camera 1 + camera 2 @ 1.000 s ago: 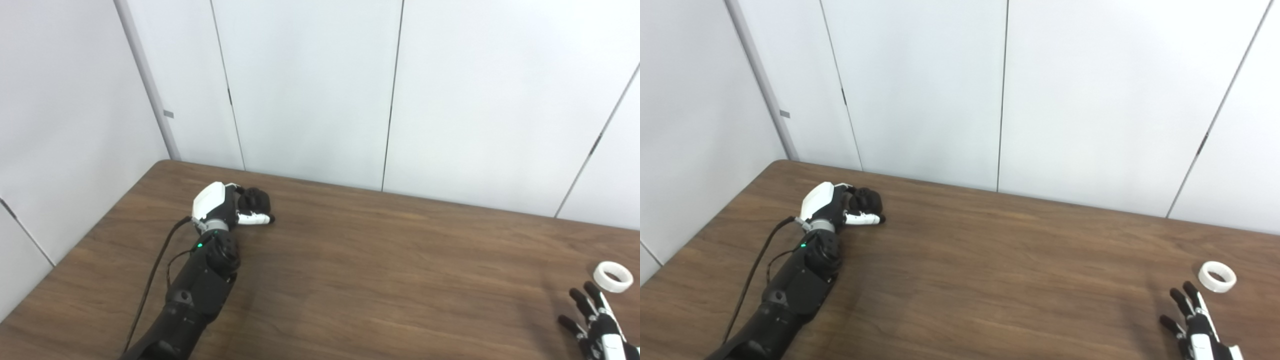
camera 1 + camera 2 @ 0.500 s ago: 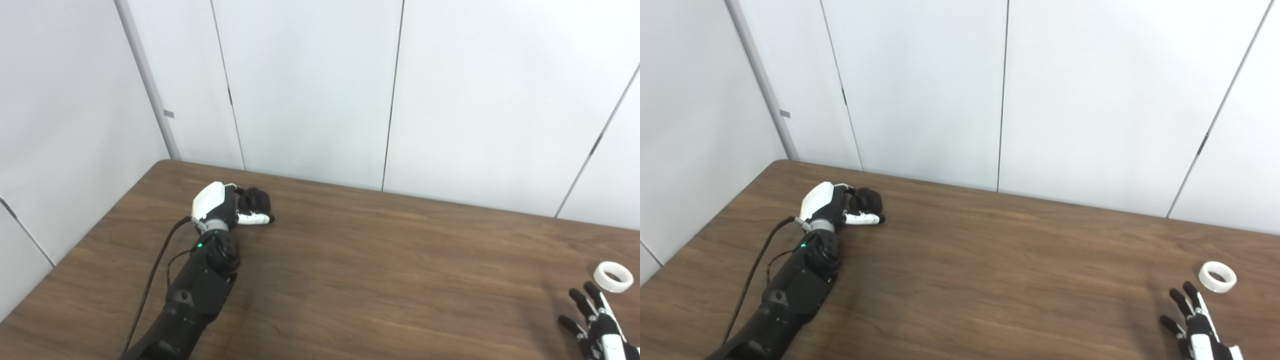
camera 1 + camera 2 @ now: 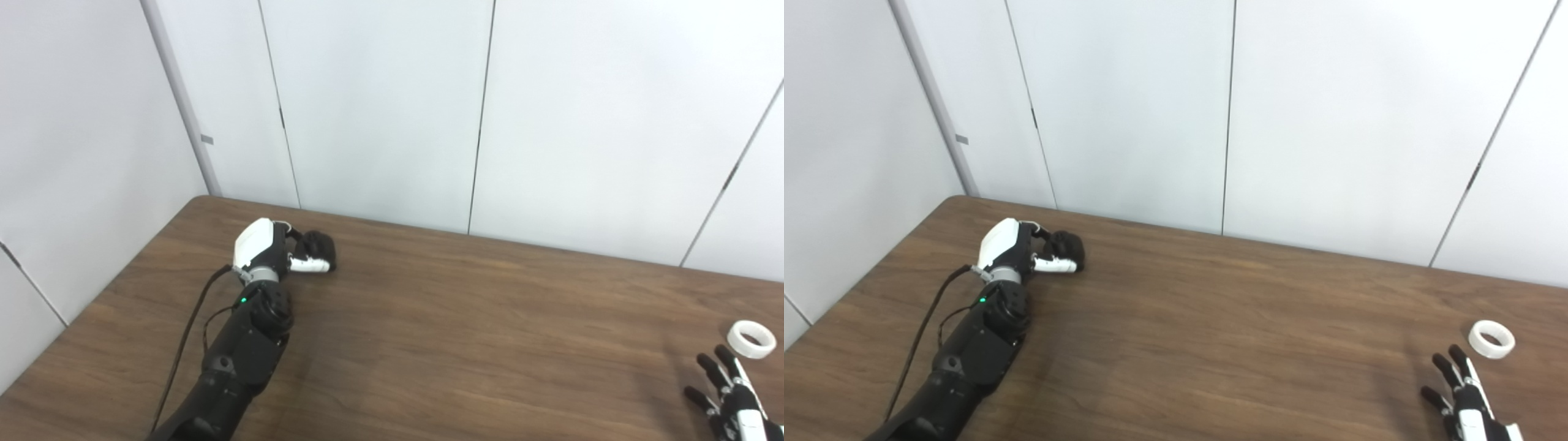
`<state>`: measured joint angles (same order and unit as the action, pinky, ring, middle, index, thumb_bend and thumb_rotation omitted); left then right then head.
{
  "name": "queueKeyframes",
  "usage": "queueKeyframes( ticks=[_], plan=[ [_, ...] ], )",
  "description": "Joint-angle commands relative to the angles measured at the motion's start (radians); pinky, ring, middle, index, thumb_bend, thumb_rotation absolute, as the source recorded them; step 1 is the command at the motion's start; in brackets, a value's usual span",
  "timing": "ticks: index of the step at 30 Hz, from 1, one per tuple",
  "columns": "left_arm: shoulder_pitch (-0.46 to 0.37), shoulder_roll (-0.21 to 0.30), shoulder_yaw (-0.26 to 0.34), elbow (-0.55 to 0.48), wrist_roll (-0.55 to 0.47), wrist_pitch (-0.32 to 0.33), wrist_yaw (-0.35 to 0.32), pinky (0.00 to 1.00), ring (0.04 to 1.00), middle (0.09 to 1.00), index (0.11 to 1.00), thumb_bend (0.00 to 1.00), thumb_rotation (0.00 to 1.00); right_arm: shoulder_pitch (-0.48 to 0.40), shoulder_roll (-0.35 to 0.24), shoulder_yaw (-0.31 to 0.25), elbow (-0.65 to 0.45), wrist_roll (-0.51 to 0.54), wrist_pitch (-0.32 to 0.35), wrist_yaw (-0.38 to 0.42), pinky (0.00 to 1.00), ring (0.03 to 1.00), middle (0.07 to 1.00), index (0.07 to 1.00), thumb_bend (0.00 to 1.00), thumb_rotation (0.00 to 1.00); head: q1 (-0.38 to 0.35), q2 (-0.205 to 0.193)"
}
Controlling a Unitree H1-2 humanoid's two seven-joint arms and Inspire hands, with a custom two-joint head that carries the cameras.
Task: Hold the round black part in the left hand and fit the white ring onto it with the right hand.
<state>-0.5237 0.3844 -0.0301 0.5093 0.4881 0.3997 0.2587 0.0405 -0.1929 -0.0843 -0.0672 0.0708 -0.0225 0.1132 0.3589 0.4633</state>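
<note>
Brown wood table (image 3: pixel 465 331): the bench I work at, backed by white wall panels (image 3: pixel 380 110); nothing else lies on it but my two parts.
Left hand (image 3: pixel 269 248): far left of the table, my fingers and thumb curled round the round black part (image 3: pixel 318 246), which is gripped and seems just clear of the wood, or barely touching it.
Right hand (image 3: pixel 1464 392): low at the right corner, fingers spread, holding nothing, its tips just short of the ring.
White ring (image 3: pixel 1491 339): lying flat on the wood near the right edge, well apart from the black part.
Step in hand: I judge the first grasp made; the ring pick is not yet begun.
Next move: my right hand must reach forward and pinch the ring's thin rim, then both arms must bring the parts together at mid-table.
Change: against half a second ago, my left hand has risen and tipped slightly, taking the black part with it; right hand and ring lie as they did.
</note>
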Motion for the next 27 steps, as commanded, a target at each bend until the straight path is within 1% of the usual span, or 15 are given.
queueKeyframes(
  ticks=[1, 8, 14, 16, 19, 22, 27],
  plan=[
    [-0.031, 0.030, -0.006, -0.019, 0.022, -0.036, 0.033, 1.00, 0.909, 0.773, 0.481, 0.52, 0.05, 0.022, -0.005, 0.001, 0.020, -0.005, 0.030, -0.002, 1.00, 1.000, 0.946, 0.975, 0.52, 1.00, 0.001, 0.001],
    [-0.013, 0.051, -0.039, -0.047, 0.062, -0.034, 0.030, 1.00, 0.902, 0.771, 0.482, 0.52, 0.05, 0.021, -0.007, -0.002, 0.019, 0.003, 0.032, 0.000, 1.00, 1.000, 0.948, 0.975, 0.51, 1.00, 0.002, 0.002],
    [0.009, 0.069, -0.057, -0.072, 0.081, -0.053, 0.034, 1.00, 0.884, 0.751, 0.483, 0.52, 0.05, 0.018, -0.003, 0.000, 0.019, 0.002, 0.037, -0.002, 1.00, 1.000, 0.948, 0.979, 0.51, 1.00, -0.012, 0.007],
    [0.021, 0.073, -0.060, -0.094, 0.083, -0.058, 0.026, 1.00, 0.881, 0.749, 0.483, 0.52, 0.05, 0.018, -0.001, 0.001, 0.014, 0.001, 0.044, -0.003, 1.00, 1.000, 0.947, 0.977, 0.52, 1.00, -0.015, 0.009],
    [0.044, 0.076, -0.066, -0.149, 0.080, -0.067, 0.009, 1.00, 0.878, 0.750, 0.483, 0.52, 0.05, 0.017, 0.000, 0.004, 0.012, -0.009, 0.044, -0.008, 1.00, 0.996, 0.942, 0.972, 0.53, 1.00, -0.021, 0.011],
    [0.071, 0.076, -0.091, -0.222, 0.089, -0.066, -0.031, 1.00, 0.879, 0.753, 0.483, 0.52, 0.05, 0.014, 0.003, 0.006, 0.016, -0.013, 0.045, -0.011, 1.00, 1.000, 0.944, 0.970, 0.54, 1.00, -0.030, 0.014],
    [0.104, 0.050, -0.113, -0.334, 0.090, -0.048, -0.080, 1.00, 0.882, 0.756, 0.483, 0.52, 0.05, 0.012, 0.008, 0.009, 0.006, -0.021, 0.060, -0.018, 1.00, 1.000, 0.940, 0.964, 0.55, 1.00, -0.054, 0.021]
  ],
)
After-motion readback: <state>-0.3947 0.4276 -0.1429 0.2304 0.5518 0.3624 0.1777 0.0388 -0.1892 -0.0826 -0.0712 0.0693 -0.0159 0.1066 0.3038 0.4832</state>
